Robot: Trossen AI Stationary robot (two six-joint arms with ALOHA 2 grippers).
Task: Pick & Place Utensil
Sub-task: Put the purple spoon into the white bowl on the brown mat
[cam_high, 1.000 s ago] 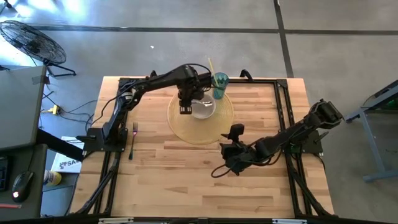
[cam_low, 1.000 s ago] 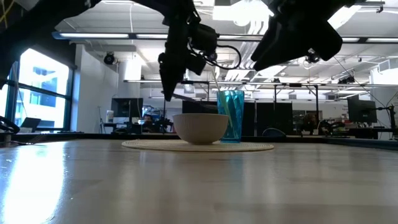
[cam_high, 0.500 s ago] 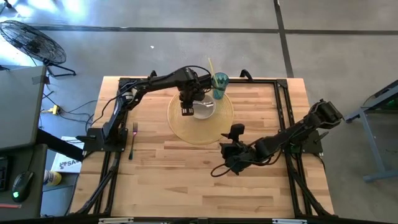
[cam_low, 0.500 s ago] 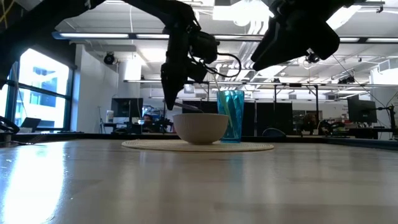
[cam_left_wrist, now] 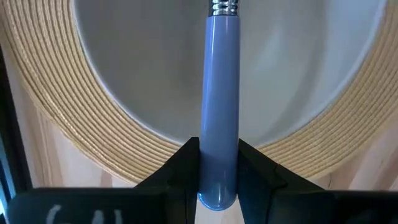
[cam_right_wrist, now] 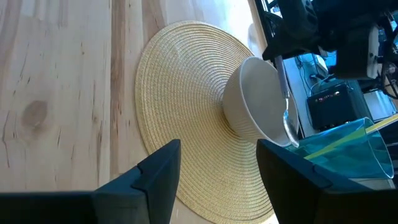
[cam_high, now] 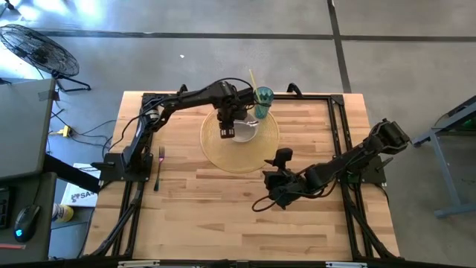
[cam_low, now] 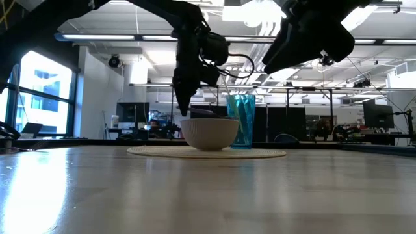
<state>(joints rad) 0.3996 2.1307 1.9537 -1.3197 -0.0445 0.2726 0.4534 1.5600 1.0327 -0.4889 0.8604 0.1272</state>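
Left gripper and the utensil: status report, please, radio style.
Left gripper shut on blue-handled utensil, over white bowl on woven mat. Right gripper open, waiting beside the mat. Teal cup close behind bowl.

From table level I've got the white bowl (cam_low: 209,133) on the round mat (cam_low: 207,153), blue cup (cam_low: 241,121) just behind it. 1 arm's gripper (cam_low: 184,107) hangs right over the bowl's rim.

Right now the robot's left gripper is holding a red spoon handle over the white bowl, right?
Not quite: the handle is blue, not red, as the left wrist view shows. The rest is right: the left gripper is holding it over the white bowl.
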